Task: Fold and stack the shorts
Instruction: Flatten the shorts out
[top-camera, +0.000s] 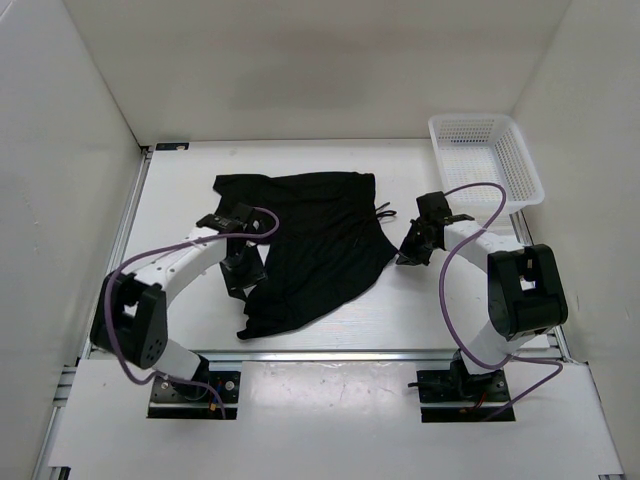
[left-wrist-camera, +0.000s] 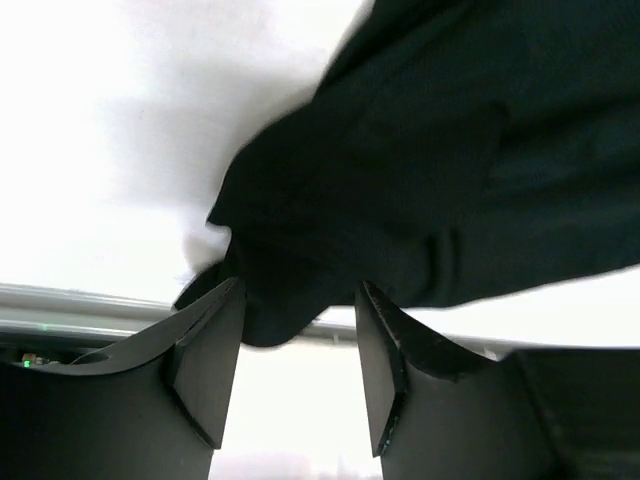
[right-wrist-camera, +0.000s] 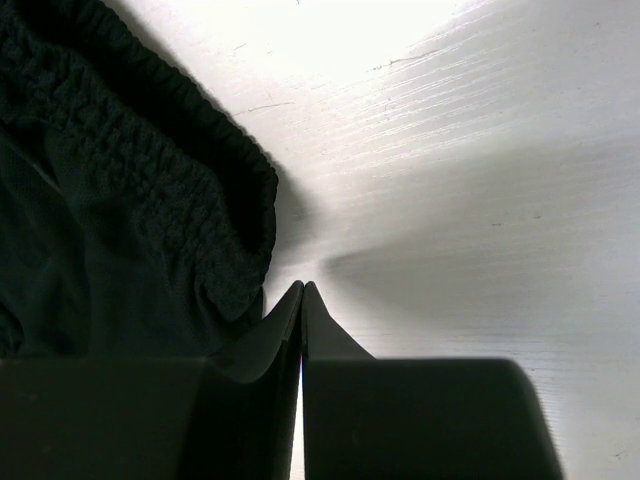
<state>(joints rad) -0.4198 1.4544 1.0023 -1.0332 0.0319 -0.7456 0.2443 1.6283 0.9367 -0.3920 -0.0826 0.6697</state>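
Black shorts (top-camera: 310, 245) have a left-edge fold below the spread left gripper (left-wrist-camera: 300, 290); the right gripper (right-wrist-camera: 302, 290), pressed together and empty, sits just beside their waistband (right-wrist-camera: 150, 190).

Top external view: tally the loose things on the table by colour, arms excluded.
Black: 1, the shorts
White: 1, the mesh basket
Total: 2
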